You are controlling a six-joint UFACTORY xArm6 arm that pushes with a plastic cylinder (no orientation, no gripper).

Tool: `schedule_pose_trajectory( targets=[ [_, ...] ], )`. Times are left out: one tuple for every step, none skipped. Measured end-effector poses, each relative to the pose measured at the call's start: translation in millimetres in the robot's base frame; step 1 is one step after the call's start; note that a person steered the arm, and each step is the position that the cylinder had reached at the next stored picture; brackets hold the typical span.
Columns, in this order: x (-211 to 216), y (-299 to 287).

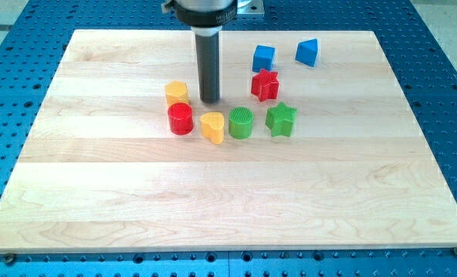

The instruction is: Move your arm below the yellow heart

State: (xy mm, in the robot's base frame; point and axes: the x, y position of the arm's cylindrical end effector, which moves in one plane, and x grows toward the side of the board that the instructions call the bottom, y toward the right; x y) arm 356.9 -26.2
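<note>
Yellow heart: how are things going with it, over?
My tip sits above the yellow heart, toward the view's top, not below yet. Red cylinder and green cylinder flank the heart.

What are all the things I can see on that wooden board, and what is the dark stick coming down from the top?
yellow heart: one, yellow, centre of the row, between red cylinder and green cylinder
yellow block: one, yellow, shape unclear, at the view's left of the rod
red cylinder: one, red, left end of the row
green cylinder: one, green, right of the heart
green star: one, green, right end of the row
red star: one, red, above the green blocks
blue cube: one, blue, above the red star
blue wedge-like block: one, blue, furthest right
wooden board: one, pale wood, on a blue perforated table
my tip: one, dark rod end, just above the yellow heart
</note>
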Motion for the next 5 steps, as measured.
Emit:
schedule_pose_trajectory(
  targets=[
    [-57.4, -19.7],
    [-54.0, -105.9],
    [-7.5, -191.7],
    [50.3, -233.6],
    [77.8, -244.8]
  ],
)
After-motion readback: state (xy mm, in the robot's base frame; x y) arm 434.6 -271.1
